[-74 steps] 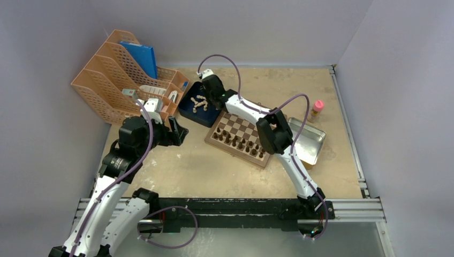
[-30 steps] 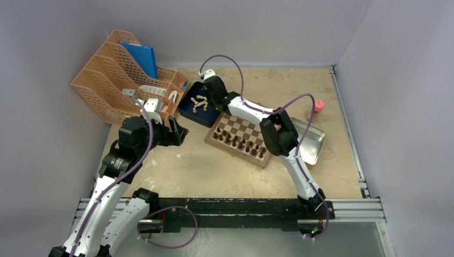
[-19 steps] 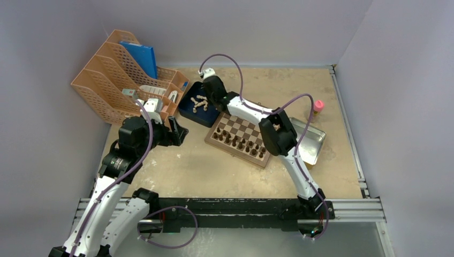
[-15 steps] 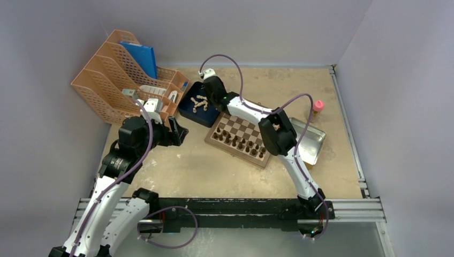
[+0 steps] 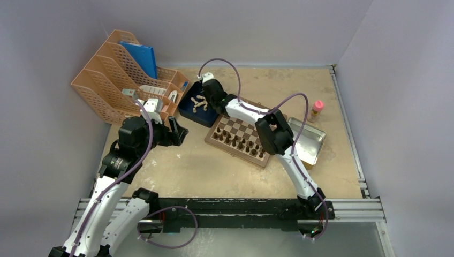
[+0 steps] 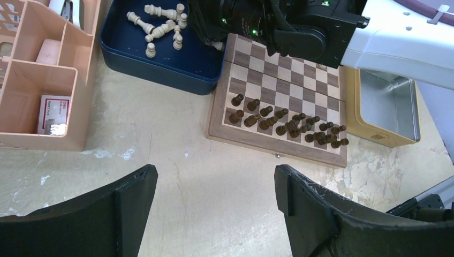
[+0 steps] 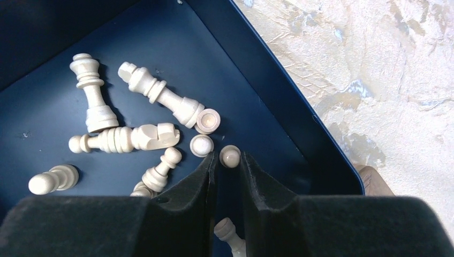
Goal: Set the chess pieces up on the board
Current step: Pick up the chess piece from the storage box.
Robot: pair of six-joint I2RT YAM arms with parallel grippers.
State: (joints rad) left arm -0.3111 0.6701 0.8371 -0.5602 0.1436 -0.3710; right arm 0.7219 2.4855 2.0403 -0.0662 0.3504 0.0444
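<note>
Little has moved since the earlier frames. The right arm's wrist has edged a touch further over the blue tray (image 7: 225, 69) and its elbow has drifted slightly left above the board (image 6: 300, 80). The left arm stays where it was.

At the far left, an orange file rack (image 5: 123, 75) stands against the wall and closes off that side. Just beside it, the left gripper (image 6: 214, 174) hovers over bare table (image 6: 176, 144), jaws spread wide and holding nothing. Open tabletop lies ahead of it, reaching up to the near edges of the tray and the board.

The tray sits between the rack and the board, its right corner touching the board's far left corner. The chess pieces (image 7: 155, 136) lie in the tray in a loose heap, most tipped on their sides and a few standing.

The right gripper (image 7: 227, 158) reaches down inside the tray at its right wall, at the edge of the heap. Its fingers are drawn close, with only a narrow slit between them. One pawn (image 7: 230, 156) stands right at the mouth of that slit, and a second stands just to its left. Whether the tips pinch the pawn cannot be told.

To the right, dark pieces (image 6: 289, 126) stand along the near rows of the board. A yellow-rimmed tin (image 6: 385, 101) lies against the board's right edge. Beyond the tin, a small bottle with a pink cap (image 5: 317, 110) stands alone, with open table to the right of it up to the rail.
</note>
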